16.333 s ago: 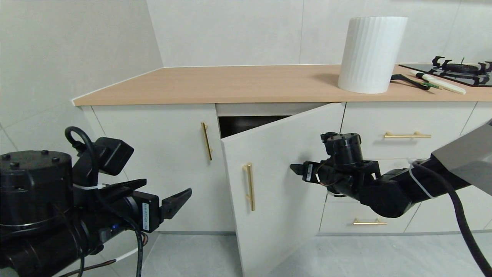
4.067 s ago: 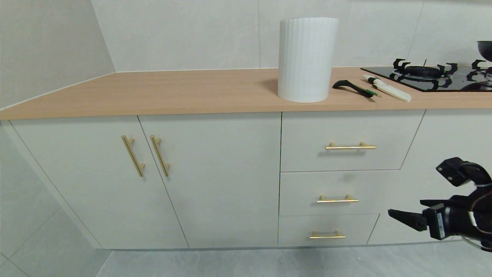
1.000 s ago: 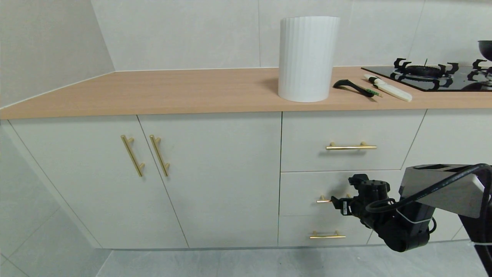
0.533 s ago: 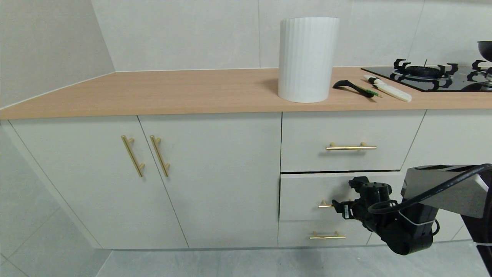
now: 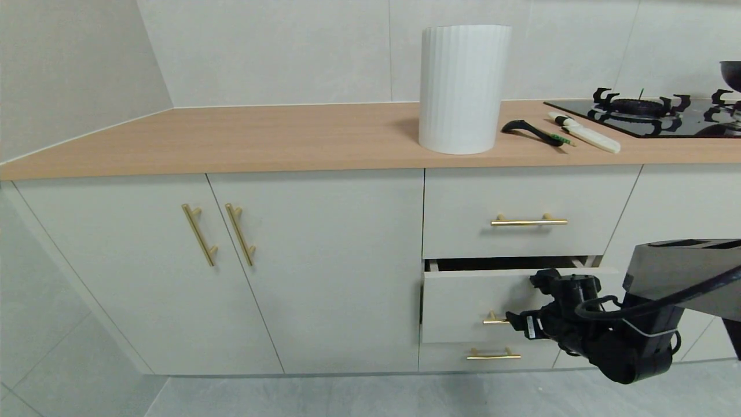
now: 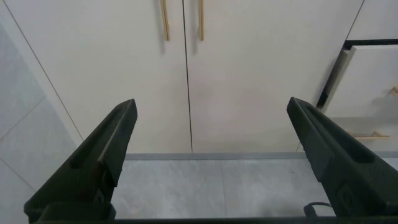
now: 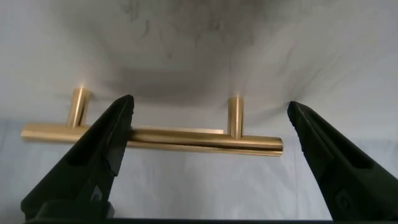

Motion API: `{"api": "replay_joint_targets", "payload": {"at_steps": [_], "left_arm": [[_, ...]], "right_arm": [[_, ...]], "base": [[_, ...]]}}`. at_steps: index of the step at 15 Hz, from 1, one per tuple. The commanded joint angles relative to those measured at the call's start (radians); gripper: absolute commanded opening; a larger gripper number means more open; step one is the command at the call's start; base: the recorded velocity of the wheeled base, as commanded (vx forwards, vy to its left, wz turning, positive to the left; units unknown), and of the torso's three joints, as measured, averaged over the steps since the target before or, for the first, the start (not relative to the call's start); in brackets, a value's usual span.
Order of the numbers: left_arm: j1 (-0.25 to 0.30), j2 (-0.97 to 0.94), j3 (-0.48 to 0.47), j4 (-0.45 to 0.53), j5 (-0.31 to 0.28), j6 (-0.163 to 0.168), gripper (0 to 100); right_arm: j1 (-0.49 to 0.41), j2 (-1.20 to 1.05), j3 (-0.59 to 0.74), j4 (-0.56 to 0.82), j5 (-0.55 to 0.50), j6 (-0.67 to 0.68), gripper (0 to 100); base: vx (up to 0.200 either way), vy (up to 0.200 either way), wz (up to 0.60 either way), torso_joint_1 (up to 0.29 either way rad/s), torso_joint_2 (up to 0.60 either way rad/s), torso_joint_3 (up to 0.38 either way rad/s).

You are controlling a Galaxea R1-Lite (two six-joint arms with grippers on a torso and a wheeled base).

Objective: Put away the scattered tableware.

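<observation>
While right gripper (image 7: 209, 107) sits at partly open middle drawer (image 5: 463, 295), jaws spread wide, brass handle (image 7: 186, 138) between them, left gripper (image 6: 210, 104) hangs released before cupboard doors (image 6: 186, 68). Farther: black ladle (image 5: 529, 130), white knife (image 5: 584, 135) near worktop (image 5: 260, 136) front edge, between canister (image 5: 463, 87) and hob (image 5: 642, 116).

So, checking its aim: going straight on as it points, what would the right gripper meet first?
The right gripper would likely meet the gold handle of the middle drawer first; it lies straight ahead between the open jaws.
</observation>
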Motion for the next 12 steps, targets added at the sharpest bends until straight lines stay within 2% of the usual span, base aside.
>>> {"api": "replay_joint_targets", "payload": {"at_steps": [1,2,3,4,6,8,11,12], "left_arm": [[0.000,0.002,0.000,0.000,0.000,0.000,100],[0.000,0.002,0.000,0.000,0.000,0.000,100],[0.000,0.002,0.000,0.000,0.000,0.000,100],[0.000,0.002,0.000,0.000,0.000,0.000,100],[0.000,0.002,0.000,0.000,0.000,0.000,100],[0.000,0.002,0.000,0.000,0.000,0.000,100],[0.000,0.002,0.000,0.000,0.000,0.000,100],[0.000,0.002,0.000,0.000,0.000,0.000,100]], "right_arm": [[0.001,-0.262,0.054,0.247,0.078,-0.029,100],[0.001,-0.351,0.043,0.394,0.084,-0.032,100],[0.001,-0.371,0.042,0.422,0.086,-0.032,100],[0.009,-0.515,0.025,0.580,0.127,-0.032,100],[0.026,-0.622,0.039,0.606,0.178,-0.032,100],[0.056,-0.664,0.050,0.601,0.172,-0.032,100],[0.081,-0.650,0.034,0.575,0.139,-0.026,100],[0.081,-0.613,0.034,0.511,0.092,-0.023,100]], "base": [[0.000,0.000,0.00,0.000,0.00,0.000],[0.000,0.000,0.00,0.000,0.00,0.000],[0.000,0.000,0.00,0.000,0.00,0.000],[0.000,0.000,0.00,0.000,0.00,0.000],[0.000,0.000,0.00,0.000,0.00,0.000],[0.000,0.000,0.00,0.000,0.00,0.000],[0.000,0.000,0.00,0.000,0.00,0.000],[0.000,0.000,0.00,0.000,0.00,0.000]]}}
